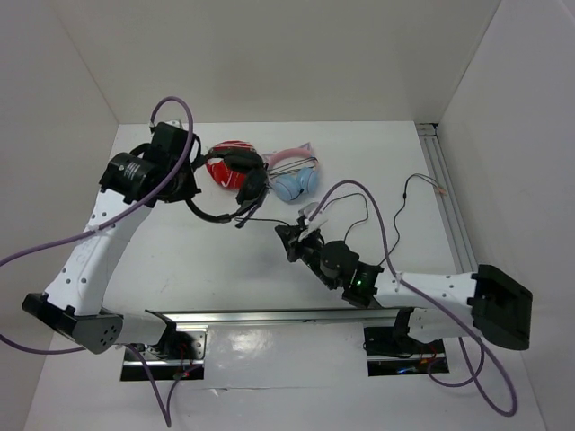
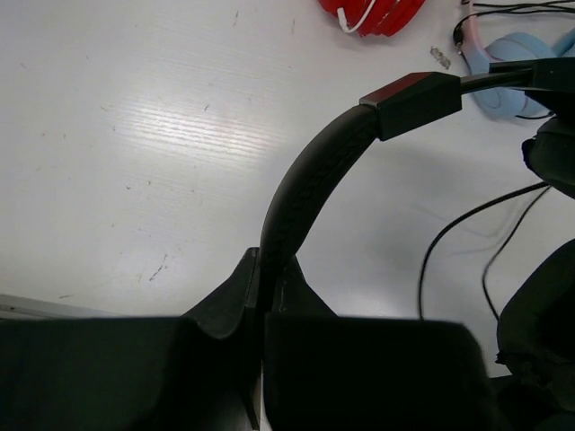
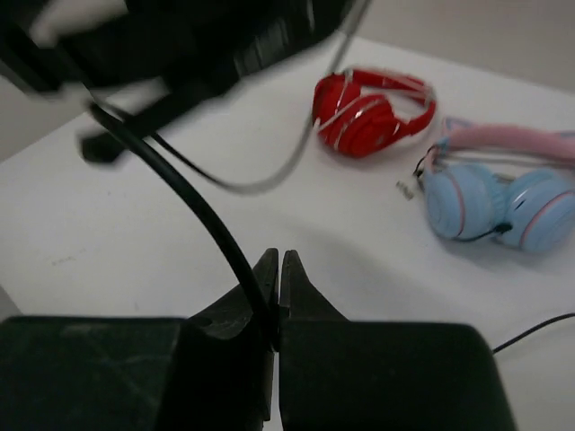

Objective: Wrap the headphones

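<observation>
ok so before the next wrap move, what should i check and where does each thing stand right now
1. Left gripper shut on the headband of the headphones: ok.
2. Right gripper pinching the cable: ok, the thin black cable runs into closed fingertips.
3. Red headphones and light-blue headphones apart from the pinch point: ok, both lie further back on the table.
4. Earcups lifted off the table: cannot tell.
5. Loose cable on the table free of tangles: cannot tell. The thin black loops near the right arm are hard to trace.
</observation>
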Robot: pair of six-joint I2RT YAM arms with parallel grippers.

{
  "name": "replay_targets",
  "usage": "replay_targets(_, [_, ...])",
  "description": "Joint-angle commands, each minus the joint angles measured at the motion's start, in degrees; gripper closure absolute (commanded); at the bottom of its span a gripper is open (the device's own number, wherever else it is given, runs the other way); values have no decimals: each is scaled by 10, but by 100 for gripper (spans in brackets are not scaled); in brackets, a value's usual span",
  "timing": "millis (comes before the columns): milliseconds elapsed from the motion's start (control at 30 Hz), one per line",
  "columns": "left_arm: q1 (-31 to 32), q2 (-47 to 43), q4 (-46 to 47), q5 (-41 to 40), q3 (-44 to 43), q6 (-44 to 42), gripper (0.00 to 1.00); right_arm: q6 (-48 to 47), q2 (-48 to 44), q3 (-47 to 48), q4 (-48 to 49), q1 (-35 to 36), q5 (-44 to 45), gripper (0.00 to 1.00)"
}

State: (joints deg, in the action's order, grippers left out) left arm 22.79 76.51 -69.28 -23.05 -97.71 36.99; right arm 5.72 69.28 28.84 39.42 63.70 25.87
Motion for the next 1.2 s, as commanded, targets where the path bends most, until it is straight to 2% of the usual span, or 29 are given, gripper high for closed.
replay_targets(0, [-1,-7,49,-17,25,-14,100,-83,-51,120,-188,48,152,100])
replay_targets(33, [-1,-7,49,-17,32,-14,100,-93,-51,120,-224,58,164,100])
replay_targets(133, [-1,-7,64,-12,55,-21,100,-137,-56,207,-335,93,179,100])
replay_targets(200, [-1,-7,83,23,63,-38,100,-169,-51,255,-390,100,171,100])
replay_targets(433, [35,10,107,70,75,-87,100,-233,7,358,-504,125,145,100])
replay_targets(767, [99,15,121,128,122,-149,100,-363,-3,420,-522,132,239,100])
replay_targets(1000, [175,-10,136,141,175,-162,100,-405,-21,447,-532,64,221,100])
replay_targets(1167, [226,-22,148,180,187,-173,100,-405,-21,447,-532,6,166,100])
